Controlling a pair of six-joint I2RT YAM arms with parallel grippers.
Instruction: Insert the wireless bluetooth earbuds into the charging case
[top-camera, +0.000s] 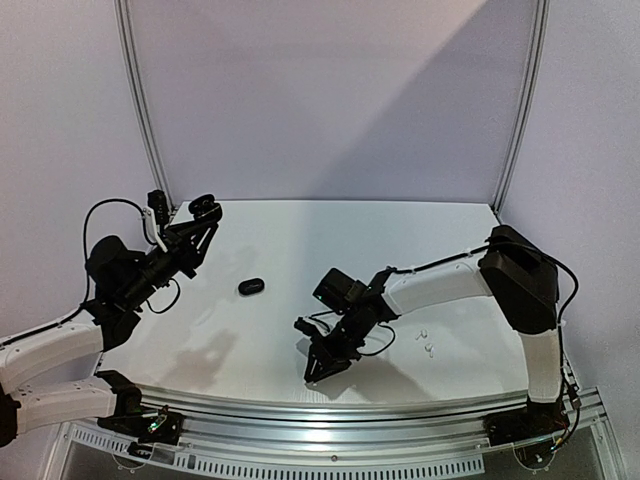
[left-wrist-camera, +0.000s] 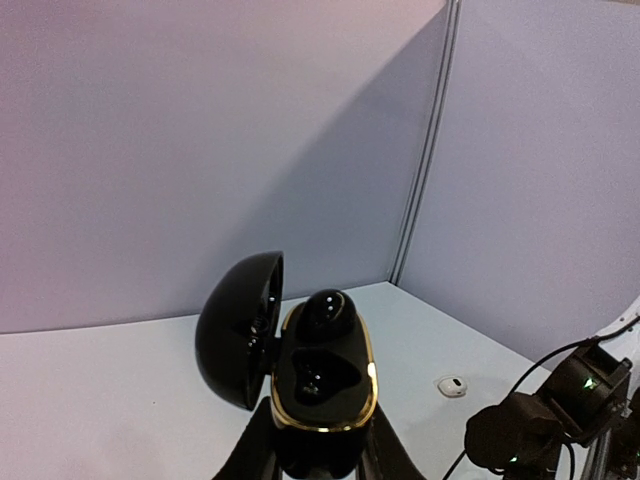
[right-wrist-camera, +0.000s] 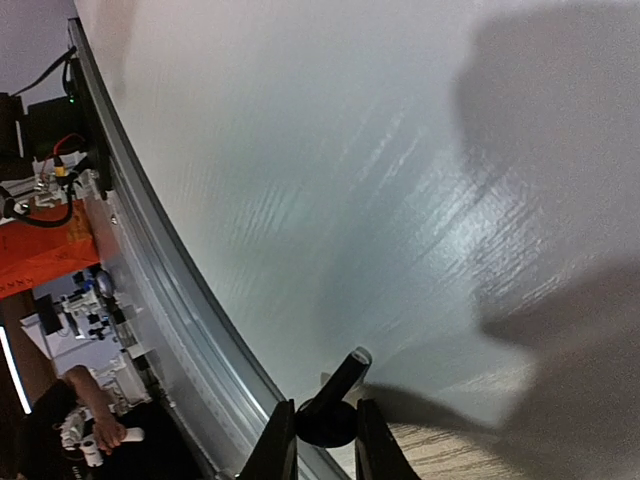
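Observation:
My left gripper (top-camera: 203, 212) is raised at the table's far left and is shut on an open black charging case (left-wrist-camera: 322, 385) with a gold rim. Its lid (left-wrist-camera: 238, 328) hangs open to the left. One glossy black earbud (left-wrist-camera: 326, 313) sits in the far slot and the near slot (left-wrist-camera: 314, 380) is empty. My right gripper (right-wrist-camera: 325, 432) is low near the table's front edge (top-camera: 318, 368). It is shut on a black earbud (right-wrist-camera: 330, 415) whose stem points up and right. Two tiny white earbuds (top-camera: 426, 343) lie on the table at the right.
A closed black pebble-shaped case (top-camera: 251, 286) lies on the table between the arms. A small white piece (left-wrist-camera: 452, 385) lies on the table in the left wrist view. The metal front rail (right-wrist-camera: 150, 280) runs close beside my right gripper. Walls close the back and the sides.

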